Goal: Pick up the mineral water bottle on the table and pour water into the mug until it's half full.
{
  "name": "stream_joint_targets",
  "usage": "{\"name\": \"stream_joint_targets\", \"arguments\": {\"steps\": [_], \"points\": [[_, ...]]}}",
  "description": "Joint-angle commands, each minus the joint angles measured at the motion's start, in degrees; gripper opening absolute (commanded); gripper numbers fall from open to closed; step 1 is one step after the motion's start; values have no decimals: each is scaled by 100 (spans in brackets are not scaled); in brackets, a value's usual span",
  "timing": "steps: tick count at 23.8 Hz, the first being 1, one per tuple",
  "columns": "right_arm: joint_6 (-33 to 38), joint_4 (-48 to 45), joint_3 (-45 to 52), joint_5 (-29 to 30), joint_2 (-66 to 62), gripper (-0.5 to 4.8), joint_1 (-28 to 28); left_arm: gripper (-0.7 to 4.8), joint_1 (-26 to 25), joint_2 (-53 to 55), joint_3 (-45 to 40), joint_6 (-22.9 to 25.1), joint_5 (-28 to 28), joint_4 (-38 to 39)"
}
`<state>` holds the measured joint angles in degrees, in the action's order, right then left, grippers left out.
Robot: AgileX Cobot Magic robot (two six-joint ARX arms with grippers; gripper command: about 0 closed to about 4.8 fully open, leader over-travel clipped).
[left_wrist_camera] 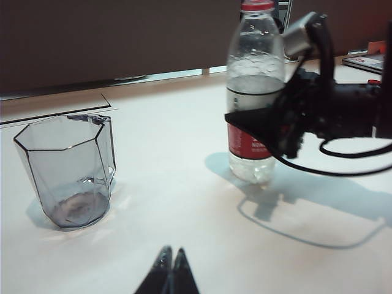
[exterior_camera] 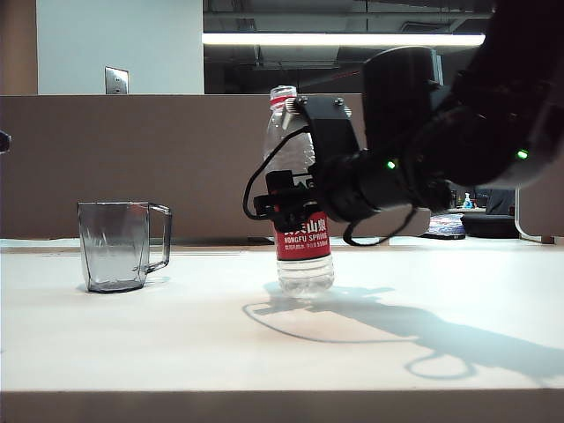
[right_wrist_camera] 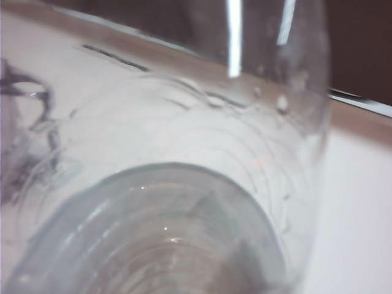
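White table (exterior_camera: 176, 335), right gripper (exterior_camera: 284, 201) grasping upright mineral water bottle (exterior_camera: 298, 150), left gripper (left_wrist_camera: 168, 272) closed.

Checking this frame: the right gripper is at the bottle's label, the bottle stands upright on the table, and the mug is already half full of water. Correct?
Not quite. The mug is empty, as the left wrist view shows. The rest holds: the right gripper is at the label of the bottle, which stands upright on the table.

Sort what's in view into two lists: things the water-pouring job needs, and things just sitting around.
Job:
- mineral water bottle, upright on the table, right gripper clamped around its label
- mug, empty
- left gripper, shut, idle

Lying about:
- wall plate
- clutter on the far desk
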<state>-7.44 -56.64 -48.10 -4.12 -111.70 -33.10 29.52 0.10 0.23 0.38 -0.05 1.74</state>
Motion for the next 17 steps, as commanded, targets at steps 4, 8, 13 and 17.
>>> {"name": "stream_joint_targets", "arguments": {"steps": [4,8,13,17], "points": [[-710,1613,-1329,98,81,303,-15,-5,-540,-2,17,2,28,-50],[-1099,2070,-1781,177,44,303,-15,-5,-1067,-2,17,2,26,-52],[-1539,2542,-2223,448,-44,260,-22,-5,-1416,-2,17,2,20,-52],[-1858,2833,-2483,570,-170,260,-57,-5,-1497,-2,17,2,17,-52]]}}
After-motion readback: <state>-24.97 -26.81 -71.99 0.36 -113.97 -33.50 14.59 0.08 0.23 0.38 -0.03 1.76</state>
